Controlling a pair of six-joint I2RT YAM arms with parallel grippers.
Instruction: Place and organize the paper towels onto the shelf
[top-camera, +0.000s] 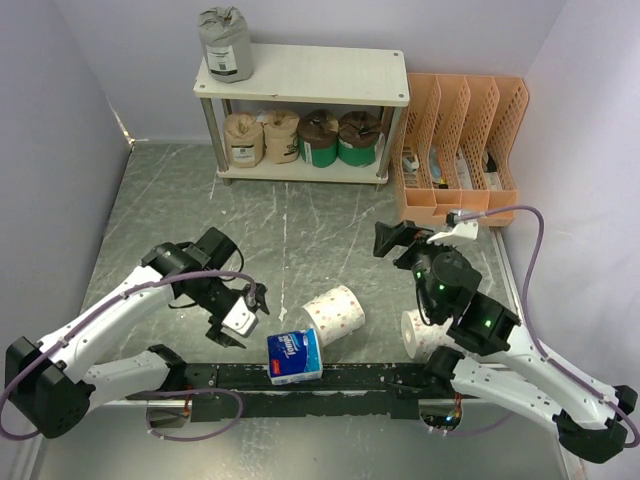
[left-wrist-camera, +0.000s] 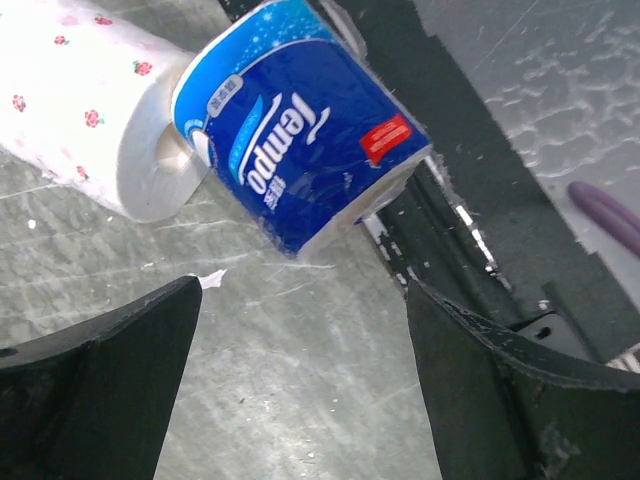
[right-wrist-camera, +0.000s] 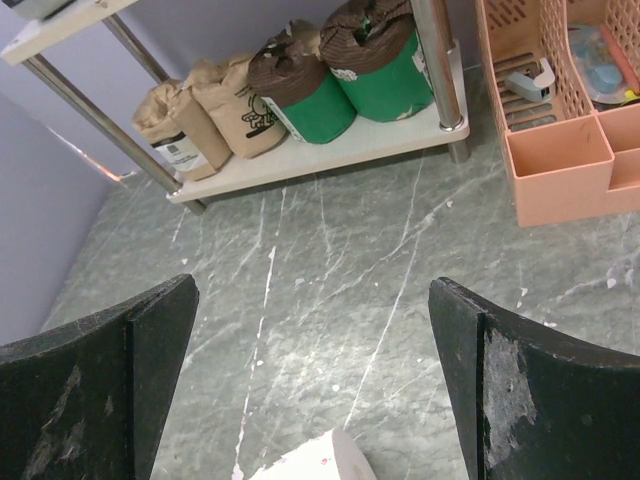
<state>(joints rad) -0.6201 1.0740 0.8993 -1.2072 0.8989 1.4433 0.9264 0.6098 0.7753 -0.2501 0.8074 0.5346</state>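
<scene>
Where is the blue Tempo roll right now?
Top view: the blue roll lies near the front edge of the table, left of centre, against the black rail and beside the flowered white roll, just right of the open left gripper.

The blue Tempo roll (left-wrist-camera: 300, 150) wears glossy, crinkled plastic film; the flowered white roll (left-wrist-camera: 80, 95) is matt paper. The bench (top-camera: 300, 230) is smooth, grey and marbled with a dull sheen. The shelf (top-camera: 300, 75) has matt off-white boards on shiny metal legs.

place: robot lab test cell | evidence: left arm (top-camera: 110, 322), right arm (top-camera: 520, 385) on black rail (top-camera: 350, 378); purple cable (top-camera: 531, 232); plain walls (top-camera: 50, 100) around marbled table (top-camera: 300, 230); shelf (top-camera: 300, 75) on it
</scene>
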